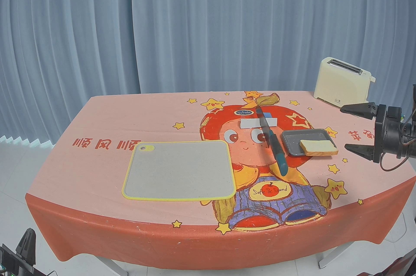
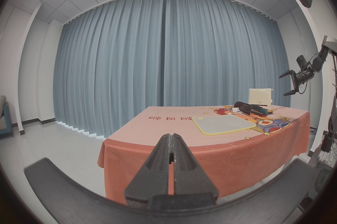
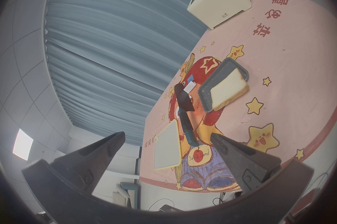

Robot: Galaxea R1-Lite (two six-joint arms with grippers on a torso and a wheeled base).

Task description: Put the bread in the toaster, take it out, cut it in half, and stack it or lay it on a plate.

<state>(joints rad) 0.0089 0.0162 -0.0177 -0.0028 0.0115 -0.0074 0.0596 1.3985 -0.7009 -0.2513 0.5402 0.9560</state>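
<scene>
Though spread wide at the right gripper (image 1: 345, 128) and pressed shut at the left gripper (image 2: 171, 137), risks a fumble: could tip or crush the bread slice (image 1: 319, 147), lying on and overhanging the grey tray (image 1: 292, 140), or nudge the knife (image 1: 272, 142) just beside. Lettering on tablecloth (image 1: 108, 121) and toaster (image 1: 343, 82) left unread.

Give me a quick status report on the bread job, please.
Right claw open, right of tray. Left claw shut, empty. Bread slice on grey tray, toaster behind. Knife beside tray, not blocking.
</scene>
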